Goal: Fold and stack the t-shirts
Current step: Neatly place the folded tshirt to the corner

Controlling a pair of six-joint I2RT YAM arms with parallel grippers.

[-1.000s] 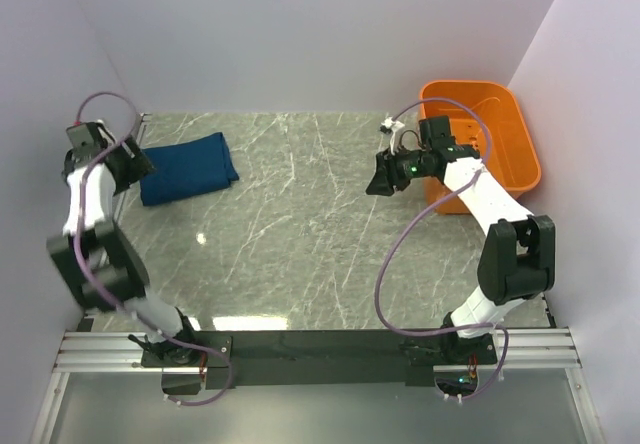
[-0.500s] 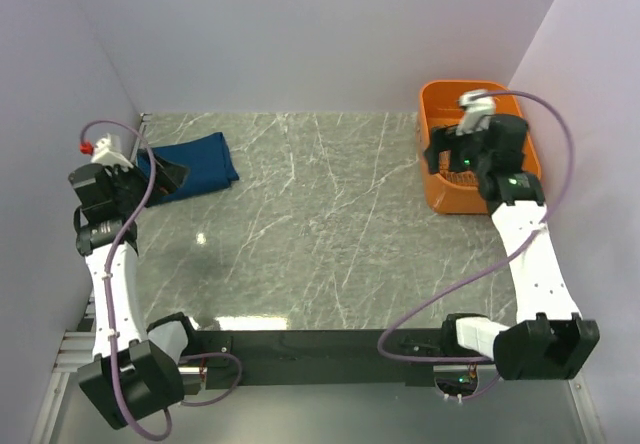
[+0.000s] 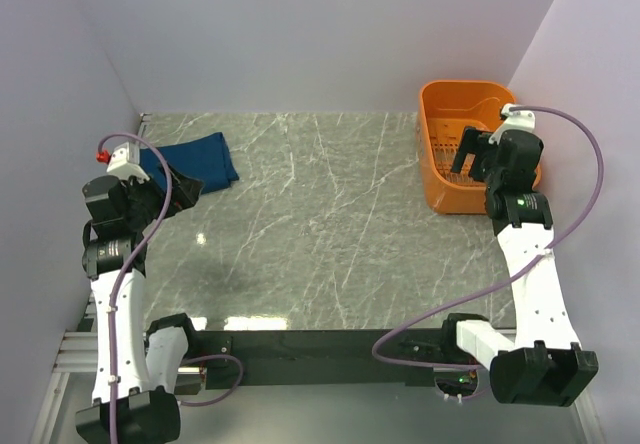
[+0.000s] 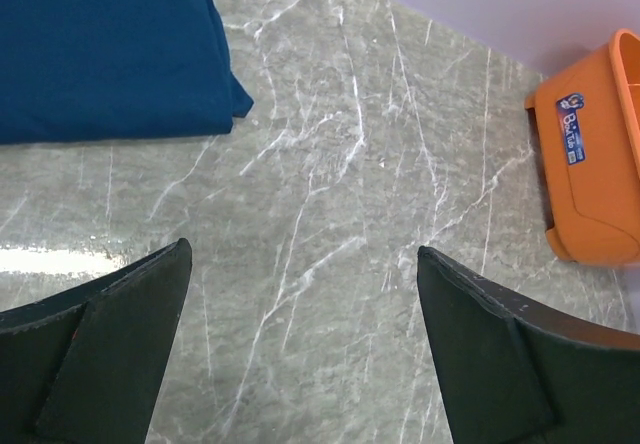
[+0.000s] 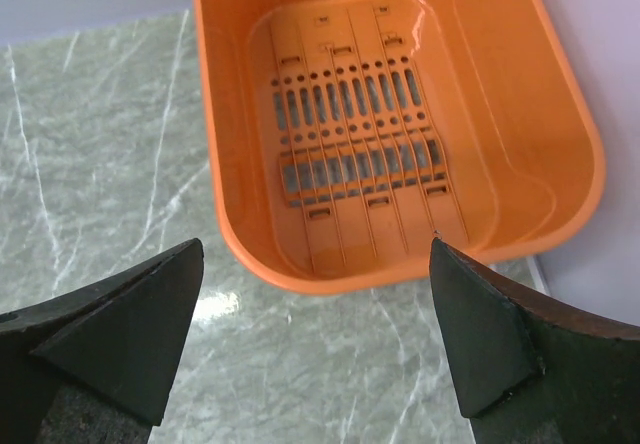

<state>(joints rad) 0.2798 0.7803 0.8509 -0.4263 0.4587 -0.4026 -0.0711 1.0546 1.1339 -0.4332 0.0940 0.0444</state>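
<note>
While t-shirt lies folded, basket label illegible.

item: t-shirt, dark navy-blue, plain side showing
state: folded into a flat rectangle
pose: lying flat
place: far-left corner of the surface

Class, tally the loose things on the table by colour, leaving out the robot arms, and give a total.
Blue: 1, a folded t-shirt
Orange: 1, an empty plastic basket
Total: 2
</note>
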